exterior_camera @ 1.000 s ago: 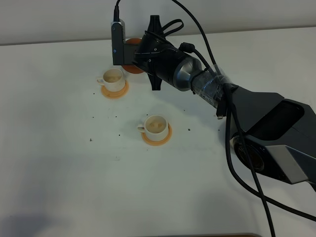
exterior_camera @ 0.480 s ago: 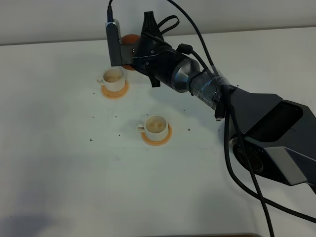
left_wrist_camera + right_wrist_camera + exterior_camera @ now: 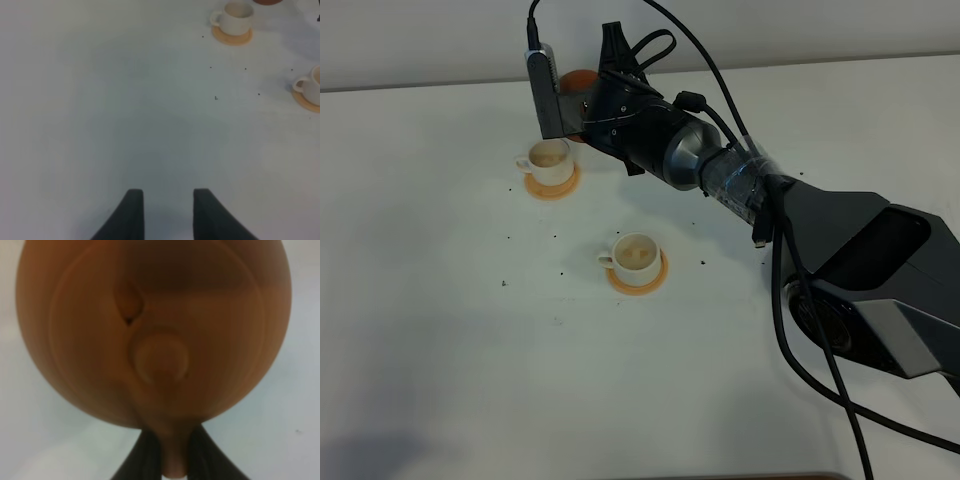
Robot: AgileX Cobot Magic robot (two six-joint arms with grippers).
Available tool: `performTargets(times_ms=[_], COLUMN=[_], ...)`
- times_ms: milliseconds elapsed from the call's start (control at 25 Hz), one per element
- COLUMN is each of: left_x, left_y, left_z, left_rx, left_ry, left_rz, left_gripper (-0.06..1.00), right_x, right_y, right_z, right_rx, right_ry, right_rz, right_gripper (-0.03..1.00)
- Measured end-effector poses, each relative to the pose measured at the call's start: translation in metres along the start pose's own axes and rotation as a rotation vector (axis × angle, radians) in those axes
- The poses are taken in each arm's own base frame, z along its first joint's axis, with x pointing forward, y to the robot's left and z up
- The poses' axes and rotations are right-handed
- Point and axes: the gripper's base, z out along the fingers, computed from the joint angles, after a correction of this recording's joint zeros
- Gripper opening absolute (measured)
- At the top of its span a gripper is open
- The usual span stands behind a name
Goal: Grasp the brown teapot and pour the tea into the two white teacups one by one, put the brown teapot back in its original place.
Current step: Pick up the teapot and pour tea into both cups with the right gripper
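Brown teapot (image 3: 155, 335) sits upper centre-left in the exterior frame, just behind the far teacup (image 3: 551, 160). Right claw (image 3: 172, 452) clamped on its handle, pot body straight ahead of the jaws. Left claw (image 3: 164, 212) apart, over the surface (image 3: 100, 100), well away from the pot

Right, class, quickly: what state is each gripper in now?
Left gripper: open, holding nothing.
Right gripper: shut on the squat reddish-brown clay teapot.
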Motion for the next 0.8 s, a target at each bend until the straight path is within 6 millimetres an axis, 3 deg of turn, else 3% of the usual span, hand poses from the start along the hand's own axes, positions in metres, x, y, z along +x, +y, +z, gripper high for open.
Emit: performTargets(times_ms=[800], left_x=[0.0000], left_y=[0.0000], left_z=[0.0000], left_rx=[0.000], left_ry=[0.000], left_rz=[0.000], left_gripper=[0.25], right_x=[-0.0036], right_y=[-0.0053], right_z=[-0.0022], right_rx=[0.069], right_ry=[0.003], right_rz=[-0.147], right_gripper=[0.09])
